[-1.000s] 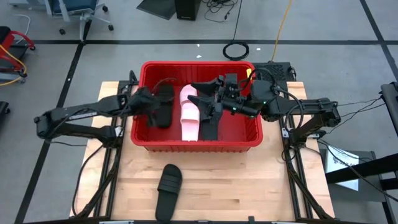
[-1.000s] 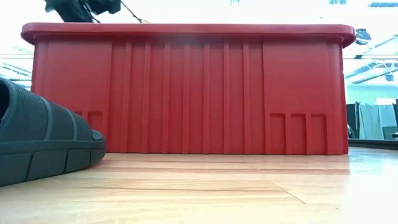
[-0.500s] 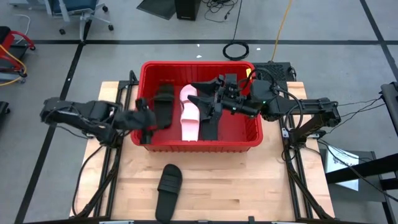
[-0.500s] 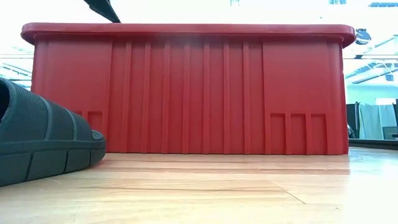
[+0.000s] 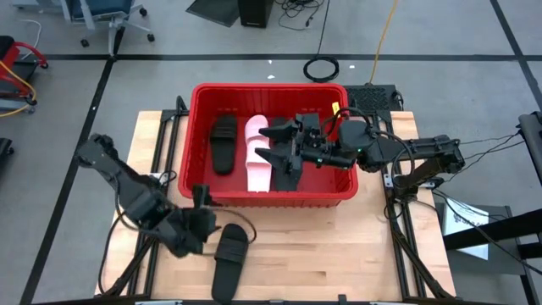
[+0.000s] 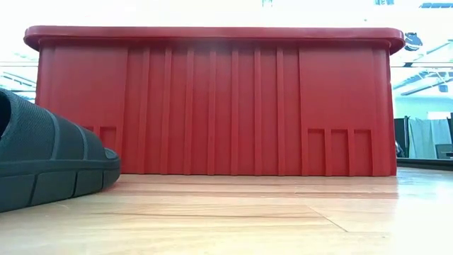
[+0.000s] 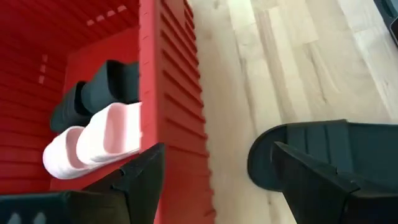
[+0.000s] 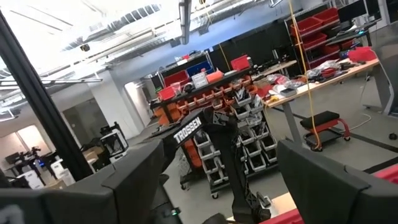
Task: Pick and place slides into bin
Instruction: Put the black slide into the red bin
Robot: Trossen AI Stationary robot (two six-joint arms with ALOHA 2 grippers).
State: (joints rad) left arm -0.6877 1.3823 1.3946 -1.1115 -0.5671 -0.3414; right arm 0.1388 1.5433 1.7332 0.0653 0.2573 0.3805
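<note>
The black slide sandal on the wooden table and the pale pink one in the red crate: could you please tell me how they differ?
The black slide sandal lies on the bare wooden table, outside the red plastic crate; the pale pink slide sandal already lies inside it. The black one has the left gripper, jaws open, close beside it; the pink one lies beside the right gripper. Both are flat, wide-strapped slides.

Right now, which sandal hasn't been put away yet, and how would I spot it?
Start at the big red bin on the wooden table. On the bare wood in front of it lies one black sandal, beside the left gripper. It alone lies outside the bin.
</note>
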